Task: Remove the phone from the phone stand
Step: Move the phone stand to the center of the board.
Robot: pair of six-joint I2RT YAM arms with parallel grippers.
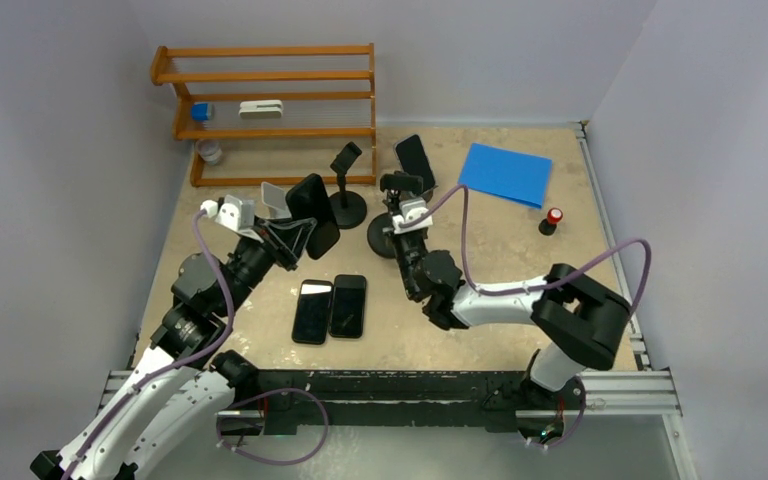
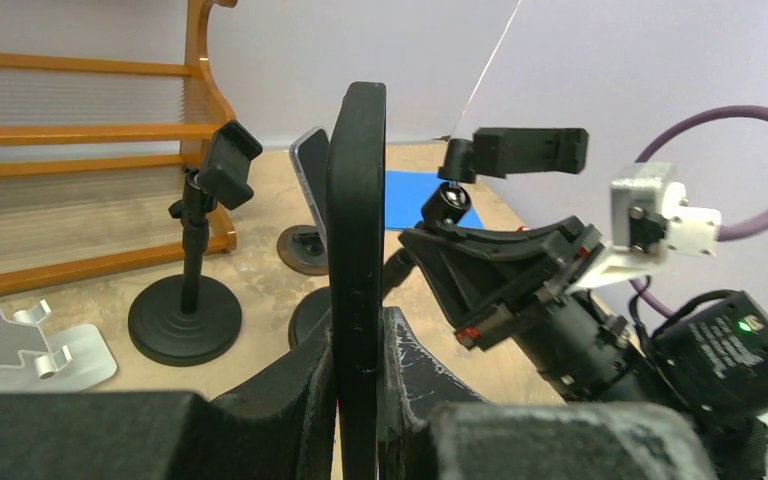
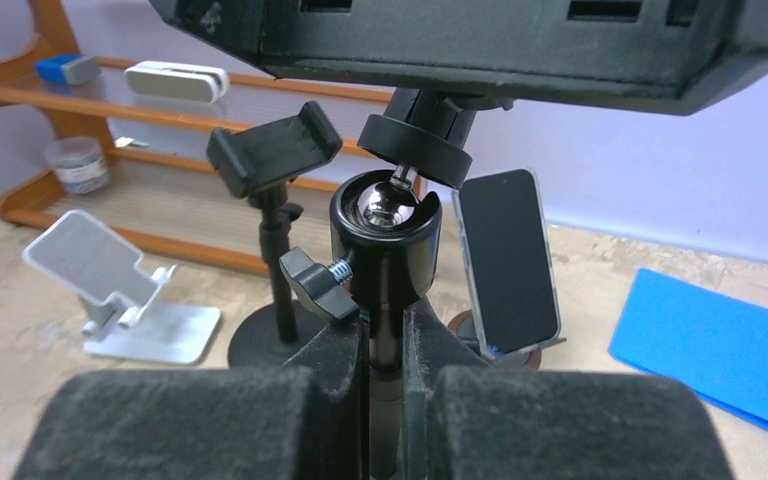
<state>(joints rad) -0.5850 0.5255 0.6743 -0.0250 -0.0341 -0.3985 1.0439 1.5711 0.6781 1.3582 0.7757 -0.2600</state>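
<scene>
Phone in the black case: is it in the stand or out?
Out. The left gripper is shut on the phone, upright on edge; the phone stand in the right gripper has an empty clamp.

Left arm [image 1: 195, 300] stretches from the table's near edge toward its middle, left gripper [image 1: 298, 236] clamped on a phone [image 1: 312, 203]. Right arm [image 1: 520, 292] folds inward, right gripper [image 1: 400, 228] closed around a phone stand [image 3: 384, 250].
</scene>
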